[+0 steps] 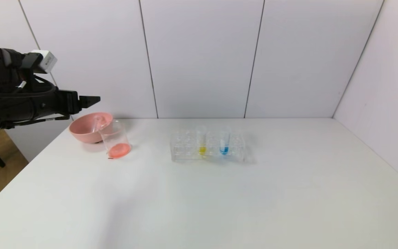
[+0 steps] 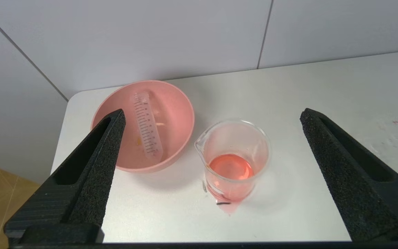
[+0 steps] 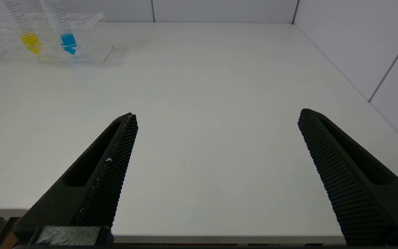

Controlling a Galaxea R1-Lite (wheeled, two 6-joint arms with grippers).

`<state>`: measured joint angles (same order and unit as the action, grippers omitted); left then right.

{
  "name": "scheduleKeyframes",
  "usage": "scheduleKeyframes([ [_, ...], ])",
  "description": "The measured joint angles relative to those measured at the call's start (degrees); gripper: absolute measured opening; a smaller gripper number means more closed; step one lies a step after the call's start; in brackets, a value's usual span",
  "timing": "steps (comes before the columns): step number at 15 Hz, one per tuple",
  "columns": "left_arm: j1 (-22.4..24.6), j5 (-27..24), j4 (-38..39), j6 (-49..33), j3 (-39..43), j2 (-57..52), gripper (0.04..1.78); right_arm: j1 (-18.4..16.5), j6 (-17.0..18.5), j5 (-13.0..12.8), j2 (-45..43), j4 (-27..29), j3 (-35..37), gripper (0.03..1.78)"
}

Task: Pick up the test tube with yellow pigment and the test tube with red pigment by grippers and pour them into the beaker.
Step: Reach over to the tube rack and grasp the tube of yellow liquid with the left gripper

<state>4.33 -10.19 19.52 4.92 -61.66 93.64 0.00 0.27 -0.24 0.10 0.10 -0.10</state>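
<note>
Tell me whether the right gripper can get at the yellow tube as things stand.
Probably yes. The right gripper is open and low near the table's front edge, and only bare tabletop lies between it and the yellow tube, upright in the clear rack beside the blue tube.

Bright, even light; soft faint shadows.
</note>
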Motion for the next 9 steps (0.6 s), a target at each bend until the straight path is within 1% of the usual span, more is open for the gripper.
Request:
scheduleKeyframes([
  [3, -0.6, -0.2, -0.4, 0.1, 8.0, -9.0, 1.76, 0.0, 0.0, 0.0, 0.0, 0.0, 0.0, 1.70],
  [6, -1.6, -0.5, -0.6, 0.1, 14.1, -16.5, 1.76, 0.0, 0.0, 0.0, 0.0, 0.0, 0.0, 1.70],
  [9, -4.1, -0.7, -0.7, 0.1, 19.2, -23.5, 1.76, 0.0, 0.0, 0.0, 0.0, 0.0, 0.0, 1.70],
])
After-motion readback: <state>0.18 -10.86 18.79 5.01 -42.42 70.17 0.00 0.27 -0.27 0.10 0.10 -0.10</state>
